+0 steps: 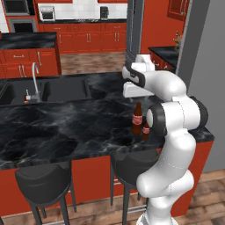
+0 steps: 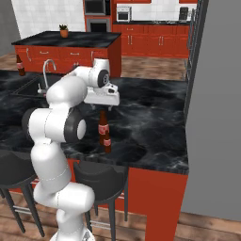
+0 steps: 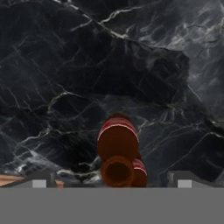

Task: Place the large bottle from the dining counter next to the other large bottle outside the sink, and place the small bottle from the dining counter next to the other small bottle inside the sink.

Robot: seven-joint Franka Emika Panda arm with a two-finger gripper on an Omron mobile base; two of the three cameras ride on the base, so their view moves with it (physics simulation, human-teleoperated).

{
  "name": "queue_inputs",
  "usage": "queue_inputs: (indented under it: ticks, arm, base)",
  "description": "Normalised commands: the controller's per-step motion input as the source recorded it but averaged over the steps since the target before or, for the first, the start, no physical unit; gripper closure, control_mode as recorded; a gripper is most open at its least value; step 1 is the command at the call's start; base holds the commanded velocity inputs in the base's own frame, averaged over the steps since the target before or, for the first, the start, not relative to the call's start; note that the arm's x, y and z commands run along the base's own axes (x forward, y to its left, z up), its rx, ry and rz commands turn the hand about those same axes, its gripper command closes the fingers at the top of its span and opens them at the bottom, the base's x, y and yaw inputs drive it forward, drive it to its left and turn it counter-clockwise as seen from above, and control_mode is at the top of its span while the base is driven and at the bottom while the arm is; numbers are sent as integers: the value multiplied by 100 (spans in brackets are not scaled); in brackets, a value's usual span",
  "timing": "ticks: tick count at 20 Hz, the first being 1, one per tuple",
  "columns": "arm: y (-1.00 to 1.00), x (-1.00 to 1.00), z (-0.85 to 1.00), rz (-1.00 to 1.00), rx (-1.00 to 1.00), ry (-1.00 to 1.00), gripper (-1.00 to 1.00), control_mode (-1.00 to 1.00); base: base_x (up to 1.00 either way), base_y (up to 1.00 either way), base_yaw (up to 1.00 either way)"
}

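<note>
standing upright on the dining counter (image 1: 66,127), the large bottle (image 1: 137,118) and the small bottle (image 1: 146,131) sit just beside each other near the stool-side edge, the small one at about four o'clock from the large one in the left base view. both are brown with red labels. in the right base view the large bottle (image 2: 102,128) rises directly under the hand, with the small bottle (image 2: 107,141) touching or nearly touching its lower right side. the gripper (image 3: 112,181) hangs above the pair, pointing straight down; in the hand view its two fingertips (image 3: 40,180) sit at the bottom edge, spread wide, one at about nine o'clock and one at about three o'clock of the large bottle's open mouth, and they hold nothing. the large bottle (image 3: 117,151) appears from the top there, with the small bottle (image 3: 139,171) peeking out at its lower right. in the left base view the sink (image 1: 66,90) lies set into the slab at about ten o'clock from the bottles, well apart from them, with its curved silver tap (image 1: 35,79) at its left part. two black bar stools (image 1: 44,182) stand along the near edge.
</note>
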Motion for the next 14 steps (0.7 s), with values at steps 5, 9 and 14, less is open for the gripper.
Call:
queue_inputs:
  ticks: [5, 9, 14]
  arm:
    - [0, 0, -20, 0, 0, 0, -100, -100]
    - [0, 0, -20, 0, 0, 0, -100, -100]
    - [0, 0, -18, 0, 0, 0, -100, -100]
  base:
    - [0, 0, 0]
    - [0, 0, 0]
    - [0, 0, 0]
